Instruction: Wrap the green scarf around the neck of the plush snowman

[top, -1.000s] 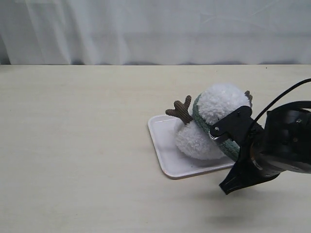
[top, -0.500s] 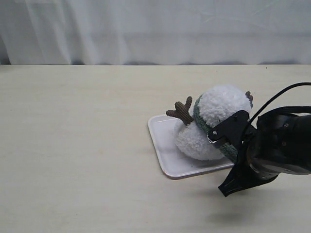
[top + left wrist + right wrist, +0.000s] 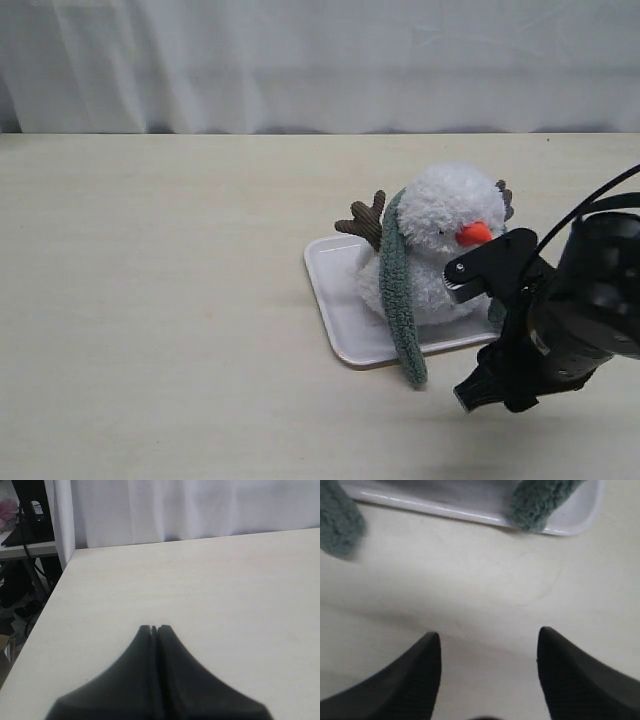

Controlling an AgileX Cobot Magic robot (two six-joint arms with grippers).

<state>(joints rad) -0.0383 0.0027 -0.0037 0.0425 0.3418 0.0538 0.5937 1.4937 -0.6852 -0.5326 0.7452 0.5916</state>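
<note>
One green scarf [image 3: 398,290], and it's looped over the back of the snowman's neck [image 3: 425,262]. The long end runs down the front of the body, crosses the tray's front rim and hangs onto the table. The right wrist view shows two fuzzy green ends: one [image 3: 337,525] down on the tabletop, the other [image 3: 540,500] lying across the tray's rim. Can't tell how snug the loop is behind the head, it's hidden.

One plush snowman [image 3: 440,215], sitting upright on the single white tray [image 3: 335,300]. Its one orange nose [image 3: 475,233] points toward the right arm. Two brown twig arms are showing: one [image 3: 362,218] sticks out next to the scarf, the other [image 3: 505,195] just peeks out behind the head.

Two grippers. The right gripper [image 3: 487,635] is over bare table [image 3: 160,300] just in front of the tray, jaws spread apart with nothing between them and not touching scarf or snowman. The left gripper [image 3: 154,628] is well off by the table's edge, jaws pressed together on nothing, with only tabletop in front of it.

White curtain [image 3: 300,60] across the back.
</note>
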